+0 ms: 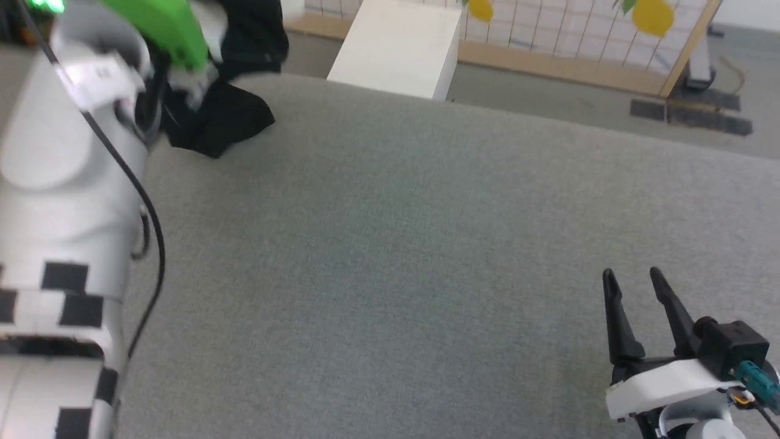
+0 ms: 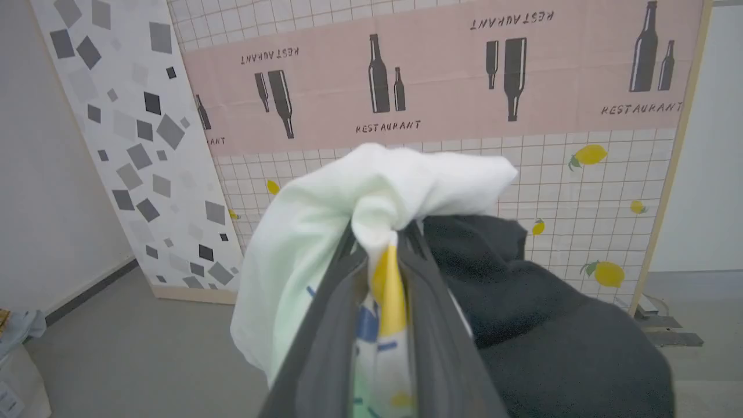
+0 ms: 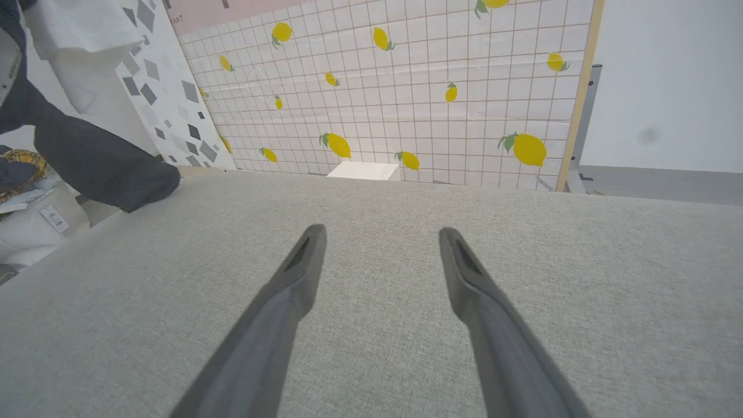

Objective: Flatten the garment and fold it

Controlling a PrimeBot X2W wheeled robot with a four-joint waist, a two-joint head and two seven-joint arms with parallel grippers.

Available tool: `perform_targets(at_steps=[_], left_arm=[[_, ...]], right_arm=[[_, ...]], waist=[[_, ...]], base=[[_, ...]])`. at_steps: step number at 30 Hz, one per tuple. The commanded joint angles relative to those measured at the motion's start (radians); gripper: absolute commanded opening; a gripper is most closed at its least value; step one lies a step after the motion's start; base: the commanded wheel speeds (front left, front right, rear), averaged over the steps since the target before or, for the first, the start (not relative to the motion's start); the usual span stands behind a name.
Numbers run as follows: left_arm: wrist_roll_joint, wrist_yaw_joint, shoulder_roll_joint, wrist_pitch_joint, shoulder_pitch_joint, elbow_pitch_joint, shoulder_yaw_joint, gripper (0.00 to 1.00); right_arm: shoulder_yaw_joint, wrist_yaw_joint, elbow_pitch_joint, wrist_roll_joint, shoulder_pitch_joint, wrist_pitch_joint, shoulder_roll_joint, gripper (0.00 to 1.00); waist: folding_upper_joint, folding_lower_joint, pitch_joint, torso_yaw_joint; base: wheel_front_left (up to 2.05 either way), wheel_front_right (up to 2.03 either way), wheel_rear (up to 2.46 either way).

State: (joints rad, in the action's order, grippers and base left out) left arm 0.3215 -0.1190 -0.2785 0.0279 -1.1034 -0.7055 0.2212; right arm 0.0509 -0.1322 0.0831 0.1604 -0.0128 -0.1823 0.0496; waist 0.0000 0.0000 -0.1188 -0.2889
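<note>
Jaws, left gripper [image 2: 383, 235]: clamped on a bunched fold of the white cloth shirt with black sleeves [image 2: 313, 232], with the yellow-and-blue print caught in the grip. Shirt soft and crumpled, held up, one black sleeve draping onto the far left corner of the grey woven fabric surface [image 1: 390, 244]. Jaws, right gripper [image 1: 634, 274]: apart, by the near right corner. Pink backdrop panel [image 2: 441, 75]: black bottle silhouettes, lettering "RESTAURANT".

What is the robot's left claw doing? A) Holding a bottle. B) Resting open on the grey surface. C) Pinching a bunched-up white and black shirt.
C: in the left wrist view the left gripper is shut on the garment, with white cloth bulging out past the closed jaws.
</note>
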Motion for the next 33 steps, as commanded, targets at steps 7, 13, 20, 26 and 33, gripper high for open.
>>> perform_targets(at_steps=[7, 13, 20, 26, 33], left_arm=[[0.048, -0.011, 0.004, 0.009, -0.173, 0.101, 0.140, 0.00], [0.165, -0.011, 0.022, 0.007, -0.263, 0.141, 0.247, 0.00], [0.278, -0.012, 0.082, -0.039, -0.249, 0.154, 0.325, 0.00], [0.391, -0.012, 0.130, -0.077, -0.104, 0.166, 0.423, 0.00], [0.489, -0.012, 0.192, -0.153, 0.166, 0.112, 0.585, 0.00]], right_arm=[[-0.001, 0.002, 0.069, 0.040, -0.012, -0.047, 0.001, 1.00], [-0.006, 0.002, 0.103, 0.051, -0.014, -0.064, 0.001, 1.00], [0.006, 0.002, 0.107, 0.049, -0.016, -0.071, 0.001, 1.00], [0.018, 0.002, 0.096, 0.041, -0.026, -0.073, 0.001, 1.00], [0.029, 0.002, 0.078, 0.029, -0.029, -0.062, 0.001, 1.00]], waist=[[0.0000, 0.0000, 0.109, 0.094], [0.0000, 0.0000, 0.156, 0.193], [0.0000, 0.0000, 0.161, 0.285], [0.0000, 0.0000, 0.153, 0.329], [0.0000, 0.0000, 0.127, 0.359]], base=[[0.00, 0.00, 0.00], [0.00, 0.00, 0.00], [0.00, 0.00, 0.00], [0.00, 0.00, 0.00], [0.00, 0.00, 0.00]])
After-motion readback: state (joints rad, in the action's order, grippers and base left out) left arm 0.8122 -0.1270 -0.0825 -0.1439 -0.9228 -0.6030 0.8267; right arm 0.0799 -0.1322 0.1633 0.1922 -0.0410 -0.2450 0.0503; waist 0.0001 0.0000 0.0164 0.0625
